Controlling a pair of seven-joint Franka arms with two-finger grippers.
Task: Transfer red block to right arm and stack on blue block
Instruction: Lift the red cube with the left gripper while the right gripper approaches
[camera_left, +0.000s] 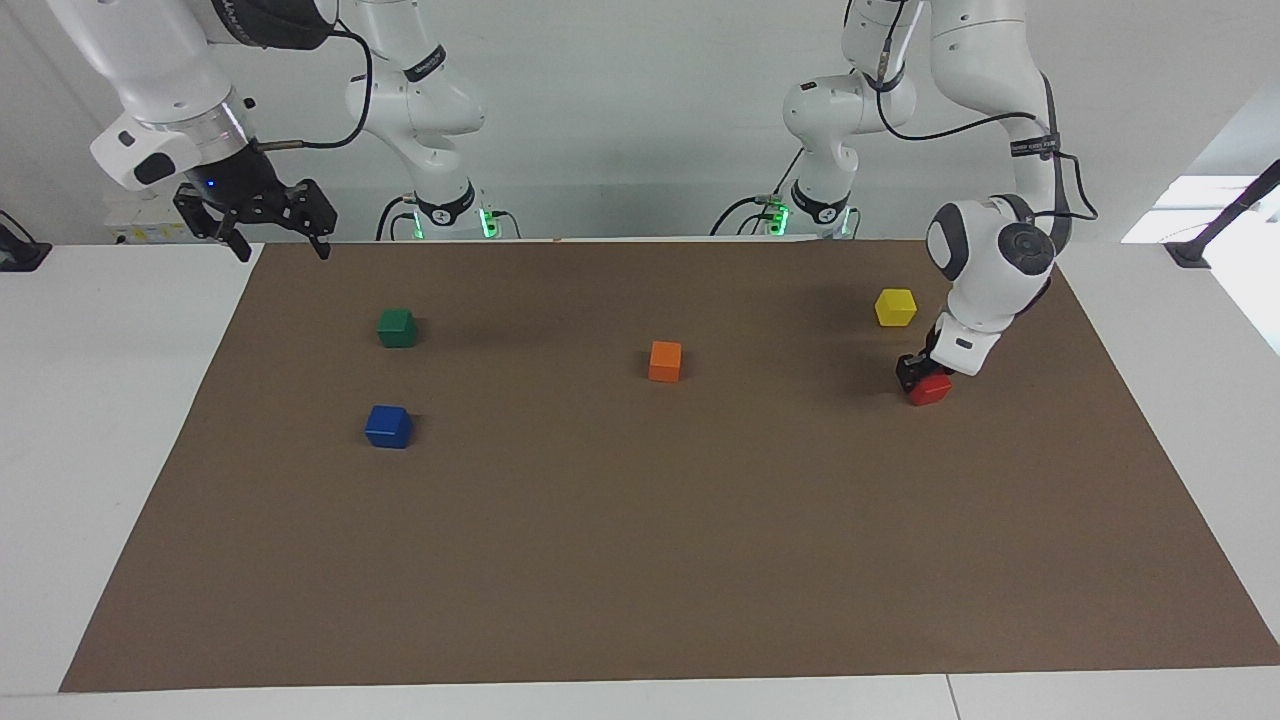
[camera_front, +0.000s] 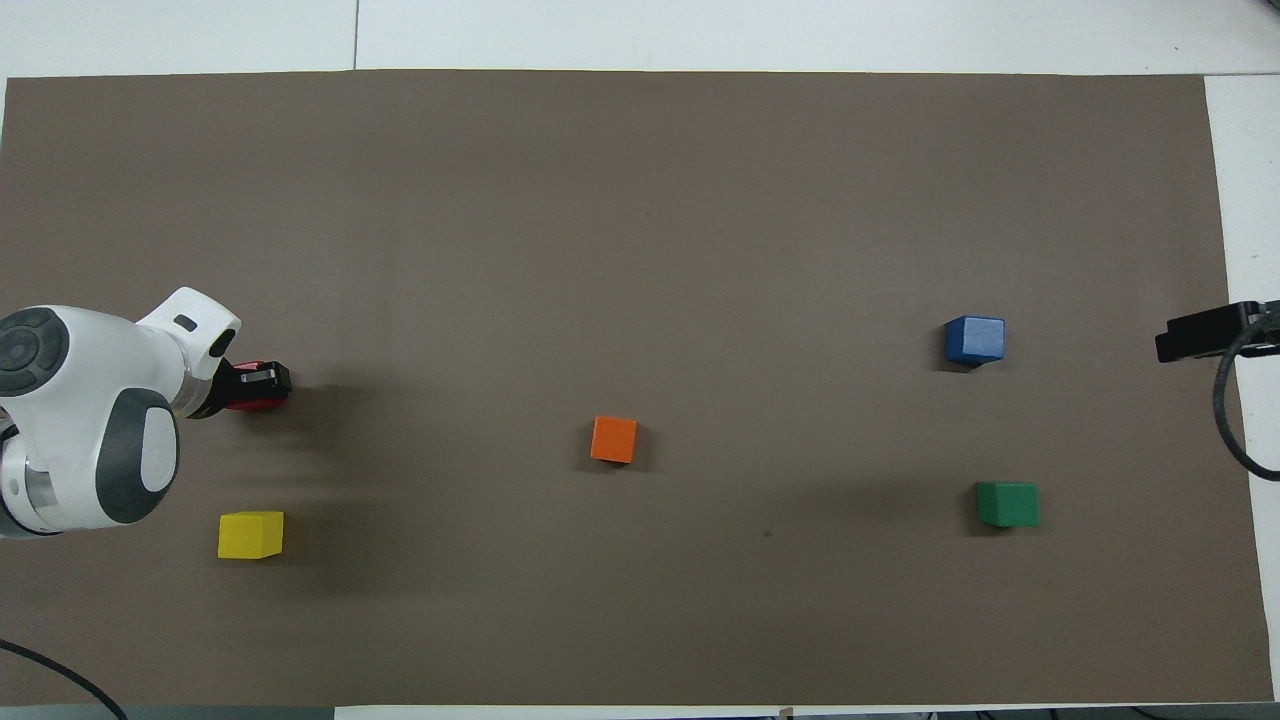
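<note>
At the left arm's end of the worktop (camera_left: 160, 420), on the brown mat (camera_left: 640, 560), the left end effector (camera_left: 925, 375) is down at the red block (camera_left: 932, 389) with its fingers closed against the block's sides; the block sits on the mat, not lifted. From overhead the end effector (camera_front: 262, 382) covers most of the red block (camera_front: 250, 400), so only a strip of red shows. A yellow block (camera_left: 895, 306) lies near it, closer to the robots. An orange block (camera_left: 665, 360) sits about mid-mat. Toward the right arm's end lie the blue block (camera_left: 388, 426) and, closer to the robots than it, a green block (camera_left: 397, 327); the two are apart, and nothing rests on either. The right end effector (camera_left: 270, 235) hangs in the air by the middle of the mat's edge at that arm's end, fingers spread and holding nothing, a blue light showing at its wrist; that arm waits. Overhead, only a black part of it (camera_front: 1205, 332) shows at the edge.
</note>
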